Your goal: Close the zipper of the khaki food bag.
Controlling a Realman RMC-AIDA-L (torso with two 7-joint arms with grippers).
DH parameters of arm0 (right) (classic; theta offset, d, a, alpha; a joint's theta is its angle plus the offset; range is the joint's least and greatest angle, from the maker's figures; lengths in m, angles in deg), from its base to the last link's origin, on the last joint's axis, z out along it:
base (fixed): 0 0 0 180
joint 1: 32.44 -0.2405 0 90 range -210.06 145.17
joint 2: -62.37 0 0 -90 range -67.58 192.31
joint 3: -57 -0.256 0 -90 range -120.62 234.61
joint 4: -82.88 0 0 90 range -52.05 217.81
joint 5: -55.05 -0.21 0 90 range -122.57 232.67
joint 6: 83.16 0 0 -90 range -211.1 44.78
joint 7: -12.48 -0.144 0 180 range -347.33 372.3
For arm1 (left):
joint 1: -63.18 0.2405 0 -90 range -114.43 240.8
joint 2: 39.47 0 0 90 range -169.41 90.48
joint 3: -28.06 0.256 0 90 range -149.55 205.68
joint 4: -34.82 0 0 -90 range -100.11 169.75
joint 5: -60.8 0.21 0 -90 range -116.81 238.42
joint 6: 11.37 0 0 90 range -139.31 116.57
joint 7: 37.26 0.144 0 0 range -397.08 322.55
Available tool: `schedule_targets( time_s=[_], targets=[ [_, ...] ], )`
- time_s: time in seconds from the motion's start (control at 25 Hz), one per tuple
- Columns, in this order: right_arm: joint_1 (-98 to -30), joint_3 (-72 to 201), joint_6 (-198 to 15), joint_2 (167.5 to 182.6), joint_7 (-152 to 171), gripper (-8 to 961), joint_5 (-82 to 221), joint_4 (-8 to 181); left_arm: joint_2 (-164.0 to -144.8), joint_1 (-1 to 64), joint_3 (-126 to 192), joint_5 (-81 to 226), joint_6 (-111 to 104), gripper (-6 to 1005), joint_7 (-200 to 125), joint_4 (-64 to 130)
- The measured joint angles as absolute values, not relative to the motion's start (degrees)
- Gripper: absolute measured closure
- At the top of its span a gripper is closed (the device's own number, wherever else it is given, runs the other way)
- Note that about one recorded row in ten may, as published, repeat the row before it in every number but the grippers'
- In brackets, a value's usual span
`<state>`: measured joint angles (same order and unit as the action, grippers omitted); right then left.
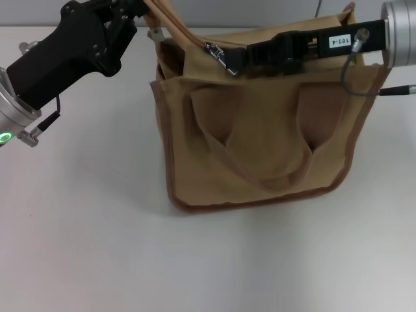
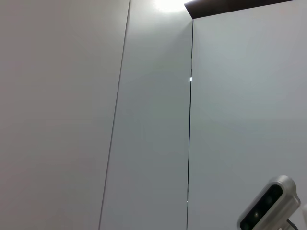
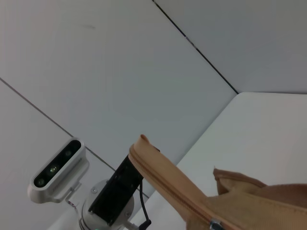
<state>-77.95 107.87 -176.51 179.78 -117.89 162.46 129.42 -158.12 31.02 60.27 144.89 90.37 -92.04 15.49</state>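
Head view: right arm reaches in horizontally from the right edge across the top of the khaki food bag (image 1: 260, 149), black body with a white label and a grey cable looping down beside it. Right gripper (image 1: 235, 60) sits at the bag's top edge, fingers pressed together on the silver pull tab of the zipper (image 1: 218, 54). Slider is near the bag's left end of the top opening.

Left arm comes in from the upper left corner, black wrist angled toward the bag. Left gripper (image 1: 140, 12) is at the bag's upper left corner where the zipper tape end lifts up off the bag; it seems to be pinching that tape end, fingers mostly cut off by the frame edge.

Bag stands upright on the white table (image 1: 97, 247), centre-right, front handle hanging down over the front panel, brown piping along the edges. Bag contents cannot be seen.

Right wrist view: raised khaki tape strip (image 3: 163, 177) running up at an angle, left arm's black body behind it, wall panels beyond. Left wrist view shows only wall panels and a grey camera unit (image 2: 268, 206).
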Motion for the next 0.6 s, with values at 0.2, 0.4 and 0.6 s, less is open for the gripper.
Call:
schedule_targets(
  time_s=[0.2, 0.4, 0.6],
  targets=[
    [-76.60, 107.78, -176.87, 179.79, -117.88, 953, 162.36, 130.26, -158.12, 31.04, 59.86, 144.83, 90.20, 984, -92.07, 15.49],
    [-75.59, 106.49, -178.03, 179.73, -117.54, 954, 162.22, 130.80, -158.11, 31.32, 59.78, 144.72, 89.88, 984, -92.11, 15.48],
    [-74.93, 105.56, -179.09, 179.75, -117.36, 954, 161.69, 131.77, -158.11, 31.36, 59.79, 144.71, 89.87, 984, -92.24, 15.48]
  ],
)
